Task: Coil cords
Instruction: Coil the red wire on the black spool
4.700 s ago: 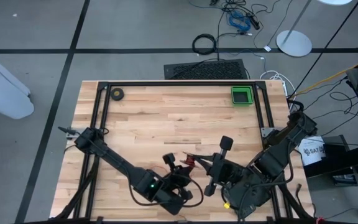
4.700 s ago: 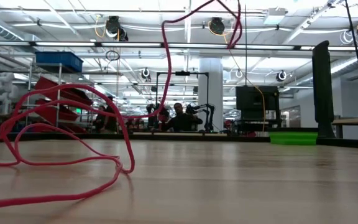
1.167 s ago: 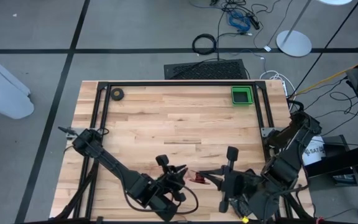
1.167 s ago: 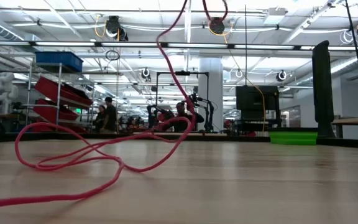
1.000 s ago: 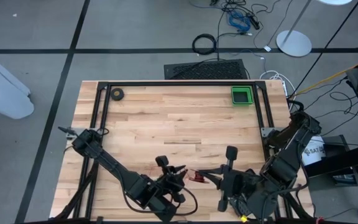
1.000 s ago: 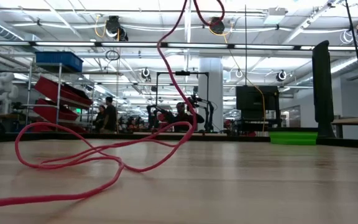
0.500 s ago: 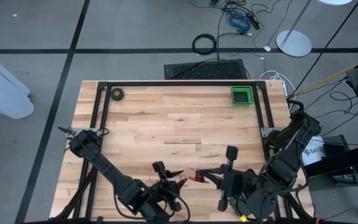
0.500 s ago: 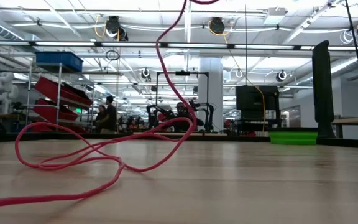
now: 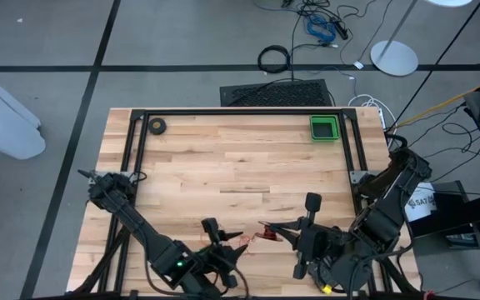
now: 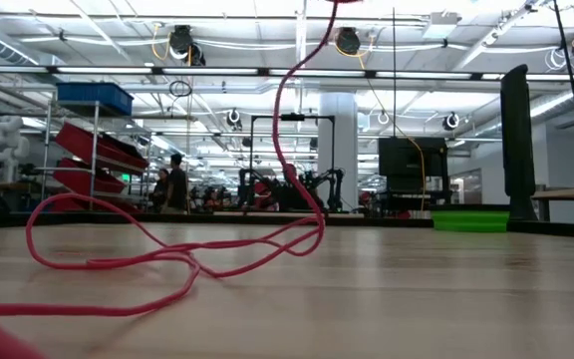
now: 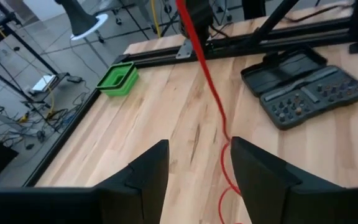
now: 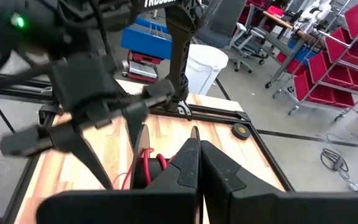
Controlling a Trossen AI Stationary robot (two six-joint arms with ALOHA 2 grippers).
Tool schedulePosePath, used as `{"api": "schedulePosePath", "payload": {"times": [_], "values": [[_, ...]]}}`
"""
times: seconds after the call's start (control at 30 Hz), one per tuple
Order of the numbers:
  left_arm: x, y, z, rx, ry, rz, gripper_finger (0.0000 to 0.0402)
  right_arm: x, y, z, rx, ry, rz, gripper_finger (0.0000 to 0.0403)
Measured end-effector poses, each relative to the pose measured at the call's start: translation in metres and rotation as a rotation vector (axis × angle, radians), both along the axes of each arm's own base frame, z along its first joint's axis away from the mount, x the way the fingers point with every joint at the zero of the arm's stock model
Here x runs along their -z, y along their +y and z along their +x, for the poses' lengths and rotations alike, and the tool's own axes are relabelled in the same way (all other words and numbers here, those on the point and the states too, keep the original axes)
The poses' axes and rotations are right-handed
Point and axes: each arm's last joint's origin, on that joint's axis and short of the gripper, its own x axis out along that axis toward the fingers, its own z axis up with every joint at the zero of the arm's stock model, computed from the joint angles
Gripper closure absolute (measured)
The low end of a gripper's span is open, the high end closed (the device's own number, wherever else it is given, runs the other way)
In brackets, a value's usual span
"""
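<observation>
While the left pincer (image 9: 221,244) is standing spread at the bottom centre of the high view, the right pincer (image 9: 272,232) is sitting just to its right with its fingers pressed together on the rim of a spool of red cord (image 9: 248,238). In the right wrist view a piece of red wire is showing right at the closed fingertips, so I judge that this pincer is gripping the spool by its rim.

In the low view the cord (image 10: 167,259) is hanging down from the top centre of the frame and lying in loose loops on the counter (image 10: 387,289), toward the lower left. In the left wrist view the cord (image 11: 211,93) is running between the two spread fingers without touching them.

The step in hand looks like re-gripping: the spool is being held, and the left pincer is free. The coil is not yet finished. The next move probably calls for the left pincer to take the loose part lower down and lay it round in a loop.
</observation>
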Motion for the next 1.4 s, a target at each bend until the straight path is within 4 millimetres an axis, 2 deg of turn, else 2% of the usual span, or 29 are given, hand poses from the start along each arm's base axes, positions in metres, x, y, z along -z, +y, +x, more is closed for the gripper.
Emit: {"api": "schedulePosePath", "payload": {"times": [0.27,0.43,0.7,0.9,1.27,1.4], "values": [[-0.025,-0.009,-0.026,0.052,-0.053,-0.035,0.0221,-0.001,0.001,-0.003,-0.023,0.013,-0.019,0.0403],[-0.039,-0.020,-0.023,0.082,-0.153,0.019,0.0221,0.000,0.001,-0.001,-0.091,0.055,-0.042,0.0403],[-0.060,-0.028,-0.015,0.151,-0.264,0.063,0.0221,0.000,0.000,-0.001,-0.093,0.056,-0.047,0.0403],[-0.061,-0.024,-0.010,0.176,-0.239,0.115,0.0221,0.000,0.001,-0.001,-0.094,0.057,-0.046,0.0403],[-0.060,-0.009,0.004,0.177,-0.230,0.096,0.0221,0.001,-0.001,0.003,-0.125,0.074,-0.026,0.0403],[-0.061,-0.009,0.006,0.212,-0.235,0.071,0.0221,0.001,-0.001,0.003,-0.125,0.073,-0.025,0.0403]]}}
